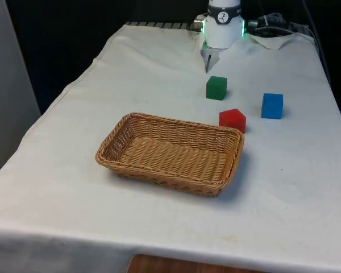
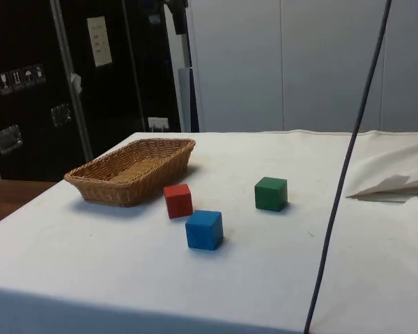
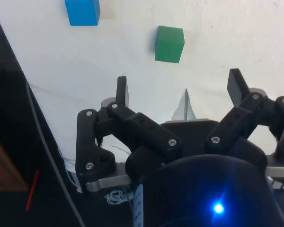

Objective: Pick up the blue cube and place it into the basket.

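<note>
I'm at the approach: the tool (image 3: 177,92) hangs spread and empty; the small blue cube (image 1: 272,106) sits on the table (image 1: 74,187), near the red cube (image 1: 232,120), outside the woven wicker basket (image 1: 223,176). Next I centre over it and descend.

We are seeing a woven wicker basket (image 1: 169,152) with a rough, ribbed weave, sitting on a table (image 1: 91,205) covered in matt white cloth that is creasing slightly. The blue cube (image 1: 272,106), red cube (image 1: 232,120) and green cube (image 1: 216,87) are looking smooth and matt. The hand (image 3: 177,92) is showing black plastic links with metal screws.
</note>
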`<state>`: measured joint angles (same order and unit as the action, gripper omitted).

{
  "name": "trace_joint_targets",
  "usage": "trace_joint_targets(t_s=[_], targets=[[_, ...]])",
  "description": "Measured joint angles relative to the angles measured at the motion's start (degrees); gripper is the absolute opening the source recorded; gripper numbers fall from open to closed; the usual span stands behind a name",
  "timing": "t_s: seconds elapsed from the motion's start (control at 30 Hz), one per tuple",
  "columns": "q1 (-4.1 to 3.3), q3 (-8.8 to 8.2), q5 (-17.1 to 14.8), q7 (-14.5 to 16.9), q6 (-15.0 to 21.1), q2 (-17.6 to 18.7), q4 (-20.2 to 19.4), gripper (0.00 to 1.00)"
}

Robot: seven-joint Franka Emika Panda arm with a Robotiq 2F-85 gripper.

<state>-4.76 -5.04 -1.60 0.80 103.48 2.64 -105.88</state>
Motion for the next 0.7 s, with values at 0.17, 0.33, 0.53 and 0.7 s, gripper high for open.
trace_joint_targets(t_s=[0.17, 0.33, 0.53, 0.7], targets=[[0.0, 0.52, 0.57, -0.92, 0.23, -2.06, -2.01, 1.0], [-0.06, 0.97, 1.09, -1.72, 1.09, -3.32, -3.5, 1.0], [-0.06, 2.18, 2.23, -3.5, 2.69, -5.39, -5.96, 1.0], [-0.06, 2.92, 2.86, -4.58, 3.61, -6.19, -7.1, 1.0]])
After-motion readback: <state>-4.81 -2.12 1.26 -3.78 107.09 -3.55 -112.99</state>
